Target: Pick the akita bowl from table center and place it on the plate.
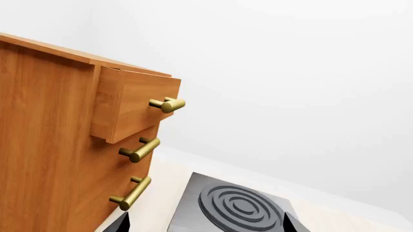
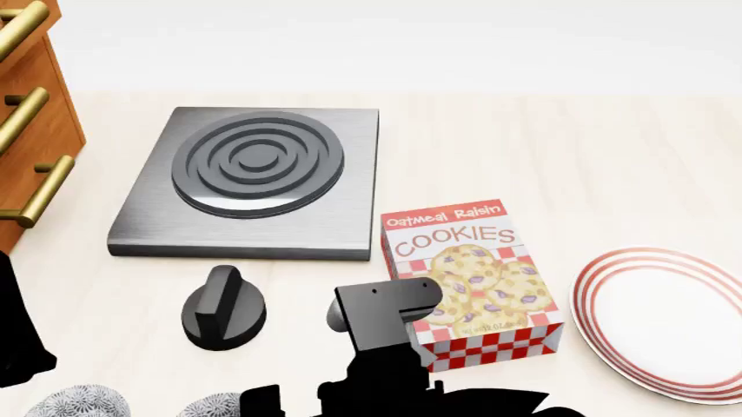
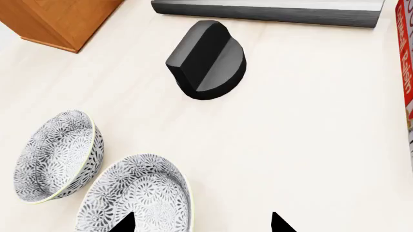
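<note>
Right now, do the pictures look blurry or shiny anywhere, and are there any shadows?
Head view: sharp all over; a pale gleam on the burner rings; the knob casts almost no shadow. Right wrist view: crisp, bowls patterned clearly, light flat and even. Left wrist view: drawer handles glint gold; the white background is featureless.

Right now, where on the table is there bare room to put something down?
Bare patches: behind the cookie box toward the back edge, and between the knob and the drawer cabinet. It is crowded near the two speckled bowls, and the box stands close to the plate.
</note>
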